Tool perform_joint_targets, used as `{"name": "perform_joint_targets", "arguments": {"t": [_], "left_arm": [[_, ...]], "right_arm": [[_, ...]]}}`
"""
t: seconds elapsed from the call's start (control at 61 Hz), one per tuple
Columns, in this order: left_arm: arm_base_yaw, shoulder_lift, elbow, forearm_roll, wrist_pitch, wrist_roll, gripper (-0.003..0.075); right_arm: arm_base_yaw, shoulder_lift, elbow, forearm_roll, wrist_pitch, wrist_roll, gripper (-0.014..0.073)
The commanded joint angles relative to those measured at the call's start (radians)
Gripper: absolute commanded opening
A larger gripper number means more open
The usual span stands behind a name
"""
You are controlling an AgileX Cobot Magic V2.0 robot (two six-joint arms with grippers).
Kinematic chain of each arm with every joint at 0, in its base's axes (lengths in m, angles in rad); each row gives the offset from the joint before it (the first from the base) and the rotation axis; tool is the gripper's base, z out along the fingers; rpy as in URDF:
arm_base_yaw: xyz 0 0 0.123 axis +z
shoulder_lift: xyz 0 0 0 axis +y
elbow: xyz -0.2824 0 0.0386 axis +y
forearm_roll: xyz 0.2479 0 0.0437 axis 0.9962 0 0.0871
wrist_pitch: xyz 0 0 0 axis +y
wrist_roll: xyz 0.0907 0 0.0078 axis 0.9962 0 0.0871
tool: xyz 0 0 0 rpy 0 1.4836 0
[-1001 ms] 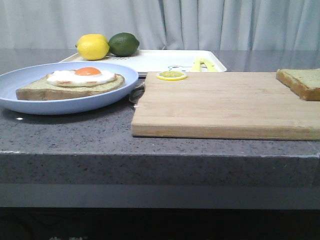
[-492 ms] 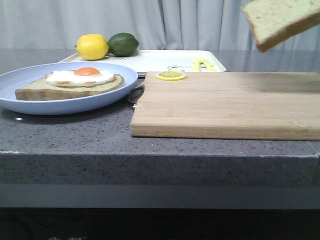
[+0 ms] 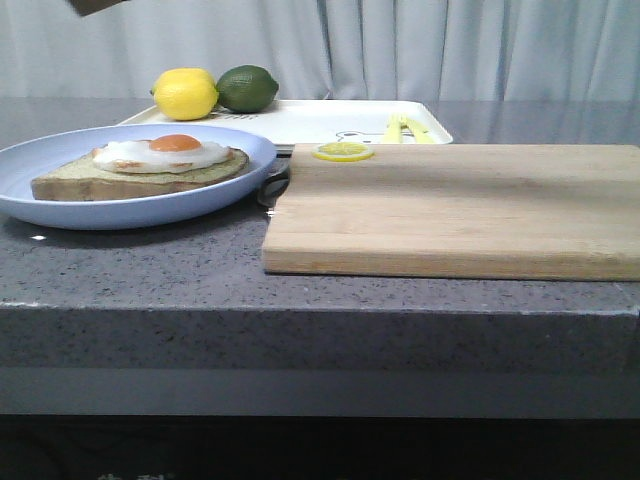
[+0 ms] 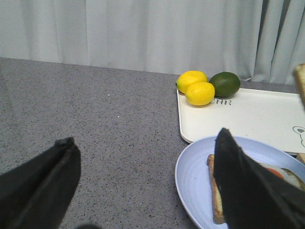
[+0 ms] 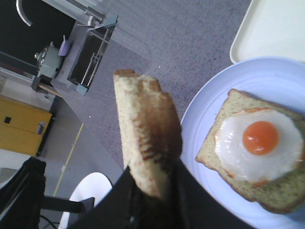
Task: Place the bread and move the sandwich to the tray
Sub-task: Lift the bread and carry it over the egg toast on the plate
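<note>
While the bread [image 5: 147, 138] is being carried edge-on, the right tool [image 5: 150, 193] is pinching its lower crust, so the slice is standing nearly upright in the right wrist view, with the open-faced sandwich [image 5: 257, 150] and its light-blue plate [image 5: 200, 119] lying below and to one side of it. In the front view only a brown corner of the slice is showing at the top left, above the plate's end of the bench [image 3: 150, 270]. Judgement: holding by one edge is leaving the broad face free to be laid flat onto the egg, so the slice is needing to be tipped level before release, or it may land on its crust and slide off. The left tool [image 4: 143, 181] is hanging with its fingers [image 4: 238, 186] spread wide and nothing between them, high above the bench off to the plate's left, presumably waiting to take the plate. The tray [image 3: 320, 122] is sitting at the bench's far edge behind the plate, carrying two lemons [image 3: 185, 94] and a lime [image 3: 247, 88] at its left end, leaving open floor for the plate. The cutting board [image 3: 450, 210], with a lemon slice [image 3: 343, 151] on its far left corner, is occupying the right side of the bench.
</note>
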Motion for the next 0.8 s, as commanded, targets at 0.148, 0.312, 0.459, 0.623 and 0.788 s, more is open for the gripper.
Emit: {"name": "perform_joint_targets", "arguments": {"t": [0.148,0.312,0.459,0.623,0.788], "left_arm": [[-0.007,0.005,-0.034,-0.006,-0.08,-0.006,0.0568],[-0.007,0.005,-0.034,-0.006,-0.08,-0.006,0.0568],[-0.007,0.005,-0.034,-0.006,-0.08,-0.006,0.0568],[-0.007,0.005,-0.034,-0.006,-0.08,-0.006,0.0568],[-0.007,0.005,-0.034,-0.006,-0.08,-0.006,0.0568]], "right_arm": [[0.103,0.116,-0.029,0.184,-0.189,-0.003,-0.006],[0.103,0.191,-0.029,0.184,-0.184,-0.003,-0.006],[0.103,0.209,-0.029,0.184,-0.185,-0.003,-0.0051],[0.103,0.209,-0.029,0.183,-0.175,-0.003,0.0112],[0.098,0.208,-0.029,0.165,-0.167,-0.003,0.0268]]}}
